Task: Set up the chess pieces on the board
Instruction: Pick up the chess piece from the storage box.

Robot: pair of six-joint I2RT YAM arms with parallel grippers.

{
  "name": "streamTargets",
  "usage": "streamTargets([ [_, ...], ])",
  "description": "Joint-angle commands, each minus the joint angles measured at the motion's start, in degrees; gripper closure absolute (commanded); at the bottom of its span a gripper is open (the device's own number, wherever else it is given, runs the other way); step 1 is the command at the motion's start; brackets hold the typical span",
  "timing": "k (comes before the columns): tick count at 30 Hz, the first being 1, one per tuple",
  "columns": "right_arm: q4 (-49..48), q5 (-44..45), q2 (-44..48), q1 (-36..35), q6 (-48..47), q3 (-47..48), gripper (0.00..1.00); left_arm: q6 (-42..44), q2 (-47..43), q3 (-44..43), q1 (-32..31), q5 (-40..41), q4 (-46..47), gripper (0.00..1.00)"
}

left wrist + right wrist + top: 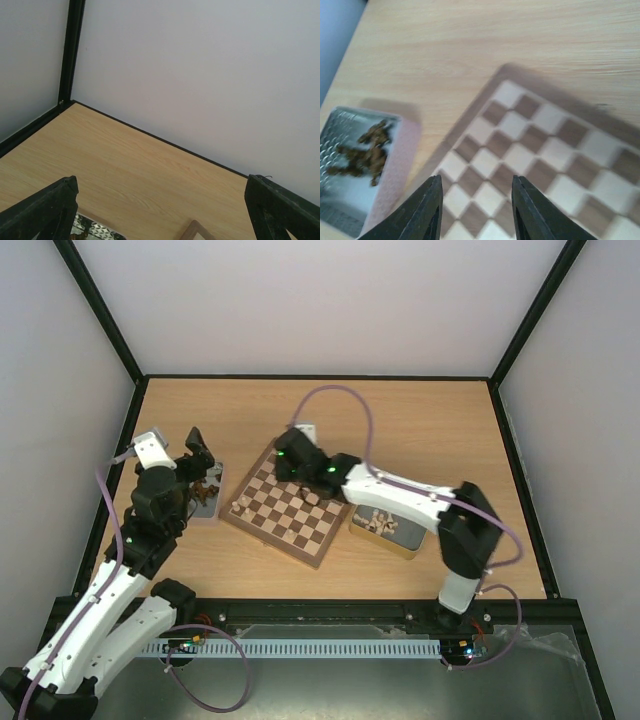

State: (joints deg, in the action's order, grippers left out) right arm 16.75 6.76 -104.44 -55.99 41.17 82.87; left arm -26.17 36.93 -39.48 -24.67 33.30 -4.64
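Note:
The chessboard [290, 514] lies in the middle of the table, turned at an angle. Two or three pale pieces [240, 506] stand at its left corner. My right gripper [288, 452] hangs open and empty over the board's far corner; in the right wrist view its fingers [476, 182] frame bare squares of the board [530, 150]. My left gripper [203, 455] is open and empty over the silver tray [207, 491] of dark pieces [367, 152]. The gold tin [388, 527] to the right of the board holds pale pieces [382, 521].
The tray lies to the left of the board, the tin to its right. The small white thing at the board's far corner is part of my right gripper's mount. Black frame rails [320, 377] and white walls close the table in. The left wrist view shows bare tabletop [125, 165] and the back wall.

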Motion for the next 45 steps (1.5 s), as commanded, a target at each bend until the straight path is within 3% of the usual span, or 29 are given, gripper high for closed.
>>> streamTargets([
  [1, -0.33, 9.37, 11.79, 3.80, 4.46, -11.14, 0.62, 0.32, 0.90, 0.27, 0.45, -3.96, 2.63, 0.07],
  [10, 9.77, 20.15, 32.21, 13.98, 12.22, -35.46, 0.58, 1.24, 5.37, 1.39, 1.29, -13.65, 7.98, 0.00],
  [15, 9.48, 15.09, 37.02, 19.84, 12.73, -43.69, 0.59, 0.12, 11.93, -2.59, 4.13, -25.37, 4.83, 0.00],
  [22, 6.26, 5.81, 33.02, 22.51, 8.34, -47.34, 0.63, -2.78, 14.59, -3.23, 5.11, -30.33, 7.04, 0.00],
  [26, 3.54, 4.17, 31.29, 22.59, 7.67, -49.47, 0.71, -2.57, 14.87, -3.38, 5.13, -31.54, 8.45, 0.00],
  [32, 2.68, 1.46, 27.48, 22.59, 5.00, -49.08, 0.76, -2.53, 15.69, -3.44, 5.11, -31.83, 8.26, 0.01],
  [41, 1.99, 0.44, 24.77, 22.59, 3.27, -48.51, 0.74, -2.30, 16.17, -3.54, 5.11, -32.16, 8.42, 0.00],
  [45, 1.98, 0.20, 23.68, 22.59, 3.12, -48.83, 0.88, -2.30, 16.14, -3.54, 5.15, -32.70, 8.42, 0.00],
])
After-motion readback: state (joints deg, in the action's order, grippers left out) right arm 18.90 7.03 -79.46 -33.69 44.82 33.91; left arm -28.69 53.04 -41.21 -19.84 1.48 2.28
